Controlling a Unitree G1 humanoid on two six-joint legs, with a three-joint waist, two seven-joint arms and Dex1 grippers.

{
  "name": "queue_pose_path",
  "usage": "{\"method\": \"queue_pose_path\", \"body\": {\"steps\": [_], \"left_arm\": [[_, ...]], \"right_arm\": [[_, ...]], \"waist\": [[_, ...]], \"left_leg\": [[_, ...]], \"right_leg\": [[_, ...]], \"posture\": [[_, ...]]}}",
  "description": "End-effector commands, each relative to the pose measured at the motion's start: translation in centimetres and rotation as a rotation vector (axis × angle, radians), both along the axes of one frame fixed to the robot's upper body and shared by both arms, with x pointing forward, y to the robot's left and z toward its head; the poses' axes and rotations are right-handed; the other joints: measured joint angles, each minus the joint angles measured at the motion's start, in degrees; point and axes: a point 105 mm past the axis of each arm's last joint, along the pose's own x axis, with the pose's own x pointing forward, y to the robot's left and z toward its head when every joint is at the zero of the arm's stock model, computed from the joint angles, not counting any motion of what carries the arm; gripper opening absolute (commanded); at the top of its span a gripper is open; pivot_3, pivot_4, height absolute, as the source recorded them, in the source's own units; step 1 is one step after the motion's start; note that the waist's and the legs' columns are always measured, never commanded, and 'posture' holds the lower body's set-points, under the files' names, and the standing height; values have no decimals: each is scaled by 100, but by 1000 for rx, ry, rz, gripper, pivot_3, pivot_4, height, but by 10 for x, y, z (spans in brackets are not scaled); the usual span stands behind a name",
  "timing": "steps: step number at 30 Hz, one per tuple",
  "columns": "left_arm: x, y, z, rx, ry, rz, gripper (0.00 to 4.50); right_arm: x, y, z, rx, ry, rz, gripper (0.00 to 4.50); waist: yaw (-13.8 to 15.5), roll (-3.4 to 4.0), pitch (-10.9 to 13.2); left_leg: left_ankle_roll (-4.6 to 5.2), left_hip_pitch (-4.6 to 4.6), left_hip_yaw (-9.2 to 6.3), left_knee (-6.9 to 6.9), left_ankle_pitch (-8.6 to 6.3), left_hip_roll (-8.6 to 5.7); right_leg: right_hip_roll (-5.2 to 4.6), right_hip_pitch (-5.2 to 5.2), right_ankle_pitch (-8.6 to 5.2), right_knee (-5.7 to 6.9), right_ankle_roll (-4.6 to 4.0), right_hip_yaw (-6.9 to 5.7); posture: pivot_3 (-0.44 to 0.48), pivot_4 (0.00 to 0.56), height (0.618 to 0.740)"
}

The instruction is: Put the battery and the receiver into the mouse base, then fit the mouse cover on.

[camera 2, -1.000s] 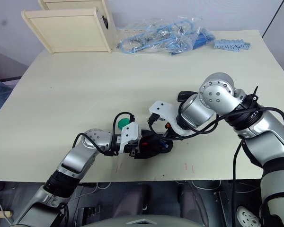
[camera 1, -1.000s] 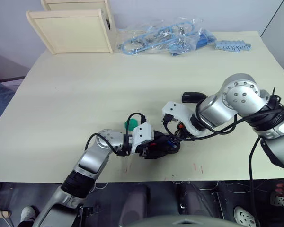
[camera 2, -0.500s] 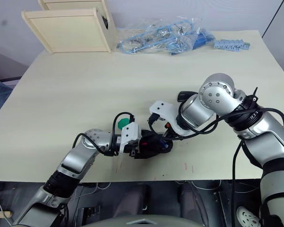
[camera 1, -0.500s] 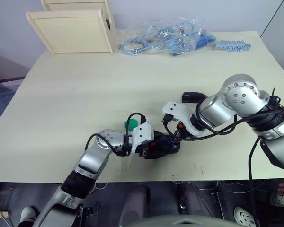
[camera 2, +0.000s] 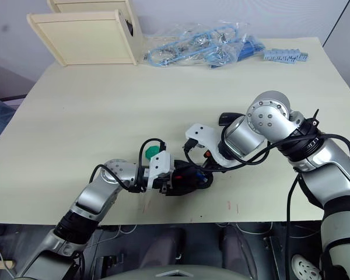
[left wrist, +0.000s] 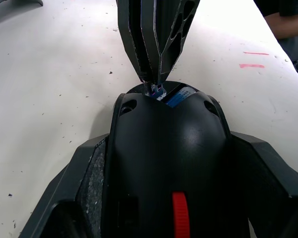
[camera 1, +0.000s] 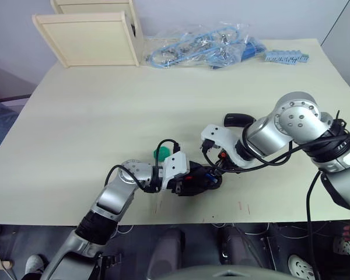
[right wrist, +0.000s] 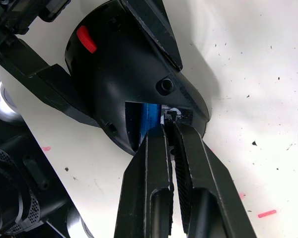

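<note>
Near the table's front edge my left gripper [camera 1: 197, 181] is shut on the mouse base [left wrist: 164, 148], one finger [left wrist: 84, 183] on each side of the black body with its red patch. A blue battery [right wrist: 148, 119] lies in a recess at the base's end. My right gripper [right wrist: 170, 123] meets that end from the right, its fingers [left wrist: 156, 39] shut on a tiny piece, apparently the receiver [right wrist: 174, 114], at the edge of the recess. The mouse cover [camera 1: 236, 119], a plain black shell, lies on the table behind my right forearm.
A green round disc [camera 1: 161, 153] rests just behind my left wrist. At the back stand wooden boxes [camera 1: 87, 38], a clear bag of blue parts [camera 1: 204, 49] and a blue strip [camera 1: 287, 57]. Red marks [camera 1: 244, 206] sit near the front edge.
</note>
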Motion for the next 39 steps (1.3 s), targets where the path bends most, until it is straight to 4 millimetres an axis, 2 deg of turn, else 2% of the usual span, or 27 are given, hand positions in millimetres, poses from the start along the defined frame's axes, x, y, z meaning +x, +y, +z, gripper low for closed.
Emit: {"method": "queue_pose_path", "body": {"steps": [1, 17, 26, 30, 39], "left_arm": [[-8, -7, -1, -14, 2, -38, 3032], [-8, -7, -1, -16, 5, -36, 3032], [-7, -7, -1, -15, 3, -33, 3032], [-7, -8, -2, -18, 1, -30, 3032], [-8, -10, -2, -24, 2, -24, 3032]], "right_arm": [[4, -13, -12, -61, 4, -52, 0], [4, -16, -12, -71, -1, -58, 0], [-3, -9, -17, -82, -16, -12, 0], [-9, 2, -18, -90, -64, 42, 0], [-12, 5, -19, -147, -88, 87, 0]], "waist": [[0, 0, 0], [17, 0, 0], [14, 1, -1], [12, 2, -5], [9, 8, -17]], "left_leg": [[0, 0, 0, 0, 0, 0], [0, -1, 0, 0, 0, -1], [0, -1, -2, 0, 0, 0], [0, -2, -2, -1, 0, 0], [0, 2, -4, -1, 0, -1]], "right_leg": [[0, 0, 0, 0, 0, 0], [-1, 1, 0, -3, 0, 0], [-1, 2, 0, -2, 0, -1], [-1, 1, 0, -3, 0, -1], [-1, 4, 0, -3, 0, -2]], "posture": [[0, 150, 740], [0, 150, 740], [0, 150, 740], [0, 150, 740], [0, 150, 740]]}}
